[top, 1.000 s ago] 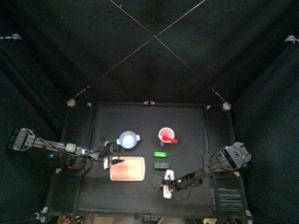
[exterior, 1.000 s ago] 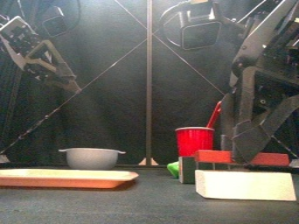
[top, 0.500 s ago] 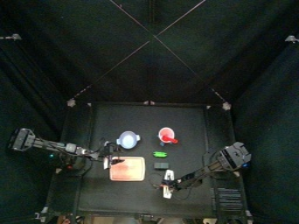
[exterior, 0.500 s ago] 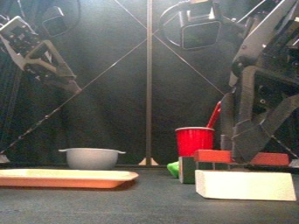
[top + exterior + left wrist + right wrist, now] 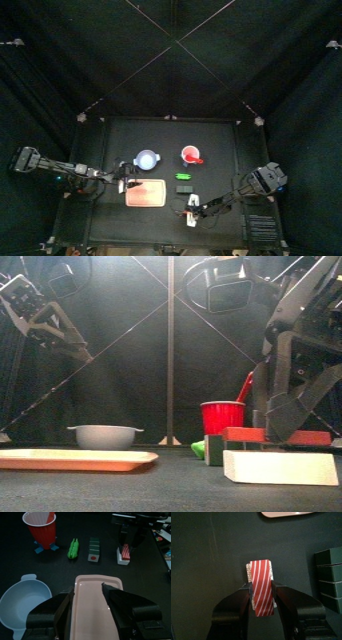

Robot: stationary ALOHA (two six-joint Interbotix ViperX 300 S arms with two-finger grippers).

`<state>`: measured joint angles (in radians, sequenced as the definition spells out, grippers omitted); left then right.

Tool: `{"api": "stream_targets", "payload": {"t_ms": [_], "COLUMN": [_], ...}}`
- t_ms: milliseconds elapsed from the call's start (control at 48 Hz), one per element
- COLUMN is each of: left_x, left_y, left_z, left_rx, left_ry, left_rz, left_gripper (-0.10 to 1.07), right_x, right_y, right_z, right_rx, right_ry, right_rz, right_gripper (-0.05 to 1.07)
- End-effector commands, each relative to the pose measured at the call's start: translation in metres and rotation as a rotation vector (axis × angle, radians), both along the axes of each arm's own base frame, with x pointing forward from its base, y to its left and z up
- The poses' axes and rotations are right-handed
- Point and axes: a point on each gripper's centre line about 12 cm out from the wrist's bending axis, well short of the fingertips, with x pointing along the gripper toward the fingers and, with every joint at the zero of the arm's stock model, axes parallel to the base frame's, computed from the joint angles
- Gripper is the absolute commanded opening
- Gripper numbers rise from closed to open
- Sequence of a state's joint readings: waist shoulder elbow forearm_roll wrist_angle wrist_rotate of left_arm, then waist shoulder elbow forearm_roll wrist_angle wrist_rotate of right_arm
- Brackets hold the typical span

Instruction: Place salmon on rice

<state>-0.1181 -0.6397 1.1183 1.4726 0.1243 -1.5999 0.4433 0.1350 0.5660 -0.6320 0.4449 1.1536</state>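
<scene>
From my station I see black curtains (image 5: 80, 60) closing the pen on every side; in the top view they fill the frame around the small black tabletop (image 5: 160, 135), which sits in the lower middle. Thin pale cords (image 5: 171, 42) cross in an X in the upper middle and run out to small brackets (image 5: 16, 42) at the left and right edges. In the front view the same cords (image 5: 171, 316) cross against the back curtain (image 5: 147, 366), which catches a soft grey light in the centre and goes darker towards the left edge. The tabletop surface (image 5: 147, 488) runs dark and matte across the bottom of that frame.
</scene>
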Motion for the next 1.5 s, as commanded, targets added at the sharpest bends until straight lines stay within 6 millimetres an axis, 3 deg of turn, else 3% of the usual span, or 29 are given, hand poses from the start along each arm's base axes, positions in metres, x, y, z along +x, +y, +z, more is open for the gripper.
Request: {"api": "stream_targets", "payload": {"t_ms": [0,542,979,1312,1479], "left_x": [0.002,0.002,0.002,0.002,0.002], "left_y": [0.000,0.000,-0.001,-0.001,-0.001], "left_z": [0.004,0.004,0.004,0.004,0.004], "left_rx": [0.001,0.000,0.000,0.000,0.000], "left_ry": [-0.011,-0.011,-0.009,-0.009,-0.011], "left_rz": [-0.001,-0.001,-0.002,-0.002,-0.002], "left_gripper": [0.86,0.86,0.86,0.86,0.86], "right_x": [0.005,0.004,0.007,0.005,0.004], "right_y": [0.002,0.002,0.004,0.003,0.003], "right_z": [0.013,0.012,0.034,0.028,0.024], "right_rx": [0.021,0.017,0.025,0.022,0.020], "right_ry": [-0.036,-0.031,-0.091,-0.073,-0.064], "right_rz": [-0.001,-0.003,0.016,0.011,0.011], "right_gripper": [0.73,0.82,0.81,0.60,0.56]}}
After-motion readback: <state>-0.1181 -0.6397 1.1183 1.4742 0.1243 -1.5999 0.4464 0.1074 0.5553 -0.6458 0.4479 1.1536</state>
